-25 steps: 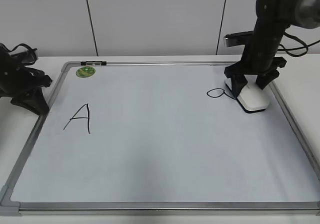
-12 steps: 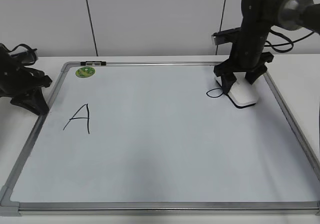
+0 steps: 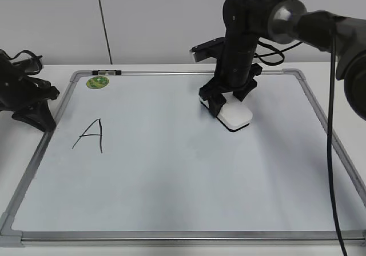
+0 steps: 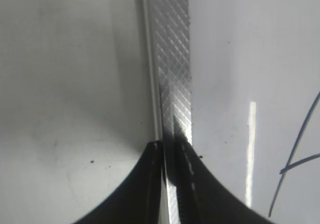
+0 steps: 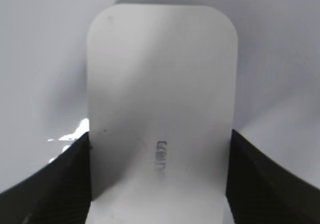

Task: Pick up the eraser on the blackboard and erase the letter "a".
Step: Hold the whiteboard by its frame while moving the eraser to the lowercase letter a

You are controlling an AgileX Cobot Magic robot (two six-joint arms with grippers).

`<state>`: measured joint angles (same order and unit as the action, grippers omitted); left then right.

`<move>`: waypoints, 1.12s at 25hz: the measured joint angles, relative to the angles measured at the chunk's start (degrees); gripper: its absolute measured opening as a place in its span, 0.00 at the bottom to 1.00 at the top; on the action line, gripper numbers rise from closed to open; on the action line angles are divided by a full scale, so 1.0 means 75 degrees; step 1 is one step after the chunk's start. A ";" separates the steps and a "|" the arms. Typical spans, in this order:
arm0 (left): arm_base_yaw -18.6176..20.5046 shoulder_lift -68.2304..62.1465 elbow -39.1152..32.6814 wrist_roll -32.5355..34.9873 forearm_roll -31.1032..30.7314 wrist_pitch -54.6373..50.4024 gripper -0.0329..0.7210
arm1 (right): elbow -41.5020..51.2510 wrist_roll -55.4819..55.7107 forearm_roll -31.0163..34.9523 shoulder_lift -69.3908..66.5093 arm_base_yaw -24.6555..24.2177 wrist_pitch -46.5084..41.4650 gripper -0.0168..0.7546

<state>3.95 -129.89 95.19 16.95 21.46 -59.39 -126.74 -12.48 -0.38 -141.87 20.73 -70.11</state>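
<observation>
right gripper (image 3: 227,102) is clamped on the eraser (image 3: 235,116), one finger on each long side; the right wrist view shows both dark fingers (image 5: 60,184) pressed flat against the eraser's (image 5: 161,99) edges, tiny grey lettering readable on its white top. eraser sits flat on the blackboard (image 3: 171,182), dark underside against the white surface, in the upper half and a bit right of centre, well apart from the right frame edge and nearer the top edge than the bottom. right arm (image 3: 243,33) comes in from the top right corner of the scene and stands nearly upright over the eraser, cable trailing off to the right. no small "a" can be made out anywhere on the board surface; the patch around the eraser reads plain white in both views, apart from a bright glare spot beside the left finger. capital letter (image 3: 90,135) is near the left edge, about mid-height, intact black strokes. green sticker (image 3: 98,82) is in the top left corner, just under the top frame rail, next to a small black clip (image 3: 107,72) on that rail. left gripper (image 3: 31,104) rests by the left frame edge of the board, off the writing surface; the left wrist view looks straight down the metal rail (image 4: 172,84) with the finger tips (image 4: 150,184) close together either side of it, gap looks narrow but i cannot tell whether it is fully closed. part of the capital letter's strokes (image 4: 297,154) shows at the right edge of that view. table (image 3: 23,170) under the board is plain white.
</observation>
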 joint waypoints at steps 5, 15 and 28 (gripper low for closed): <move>0.0000 0.0000 0.0000 0.0000 -0.0016 0.0000 0.10 | -0.0089 -0.0029 -0.0081 -0.0027 0.0070 -0.0004 0.71; 0.0000 0.0000 0.0000 0.0000 -0.0016 0.0000 0.10 | -0.0622 0.0090 -0.0077 -0.0257 -0.0239 -0.0233 0.71; 0.0000 0.0000 0.0000 0.0000 -0.0016 0.0000 0.10 | -0.0670 0.0187 -0.0393 -0.0257 -0.1420 -0.0174 0.71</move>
<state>3.95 -129.89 95.19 16.95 21.34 -59.39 -131.77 -11.08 -3.33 -143.80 10.08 -71.41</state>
